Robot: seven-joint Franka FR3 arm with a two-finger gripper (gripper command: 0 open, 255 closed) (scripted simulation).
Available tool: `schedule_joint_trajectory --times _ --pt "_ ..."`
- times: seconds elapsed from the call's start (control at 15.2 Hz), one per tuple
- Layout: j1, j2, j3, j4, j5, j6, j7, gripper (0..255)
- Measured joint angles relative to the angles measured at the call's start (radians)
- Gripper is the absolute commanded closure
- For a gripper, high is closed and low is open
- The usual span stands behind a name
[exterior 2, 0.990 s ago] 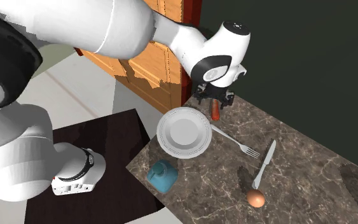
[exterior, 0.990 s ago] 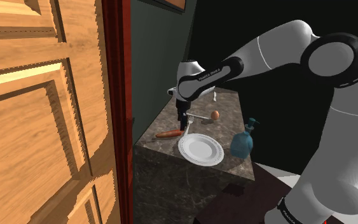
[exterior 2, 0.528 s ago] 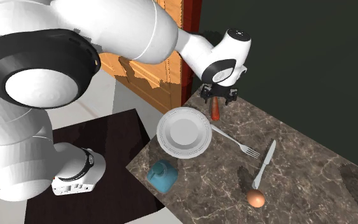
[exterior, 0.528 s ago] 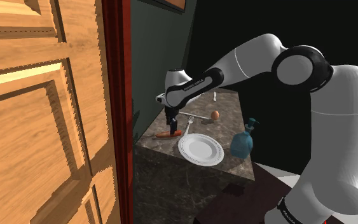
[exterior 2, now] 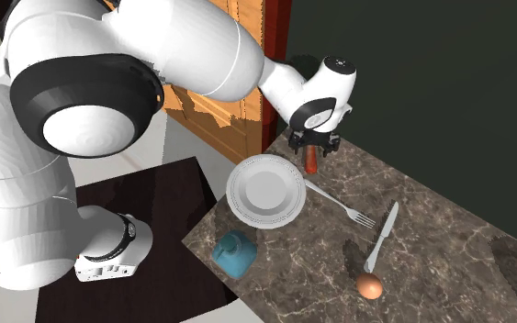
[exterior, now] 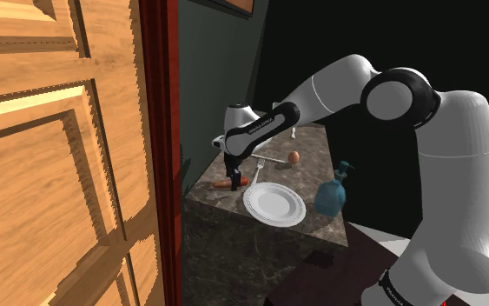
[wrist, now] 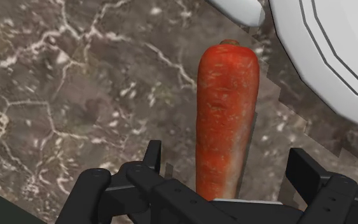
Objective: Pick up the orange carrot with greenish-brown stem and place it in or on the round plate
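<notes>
The orange carrot [wrist: 225,108] lies on the dark marble counter [wrist: 75,95], close beside the rim of the round white plate [wrist: 343,70]. My black gripper [wrist: 227,160] hangs right over it, open, one finger on each side of the carrot and neither pressing it. In the shoulder view the gripper [exterior: 231,170] stands low over the carrot [exterior: 225,183], at the counter's left edge, with the plate [exterior: 274,203] to its right. The second exterior view has the gripper [exterior 2: 313,145] above the carrot [exterior 2: 311,165], just beyond the plate [exterior 2: 265,190].
A fork [exterior 2: 341,205], a knife [exterior 2: 383,234] and a brown egg [exterior 2: 369,286] lie further along the counter. A blue soap bottle [exterior: 331,193] stands near the plate. A wooden door [exterior: 60,156] with a red frame rises close to the counter's left edge.
The arm has swung toward the shoulder view's left and lowered, bringing the open gripper down around the carrot. The carrot and plate have not moved.
</notes>
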Motion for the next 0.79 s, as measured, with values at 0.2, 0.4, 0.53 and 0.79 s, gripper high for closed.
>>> schedule_joint_trajectory --times 0.2,0.4,0.53,0.79 --pt "0.0 0.002 0.0 0.001 0.0 0.001 0.0 0" --pt "0.0 0.002 0.0 0.002 0.0 0.001 0.0 255" --pt "0.0 0.002 0.0 0.002 0.0 0.001 0.0 255" --pt "0.0 0.002 0.0 0.001 0.0 0.001 0.0 255"
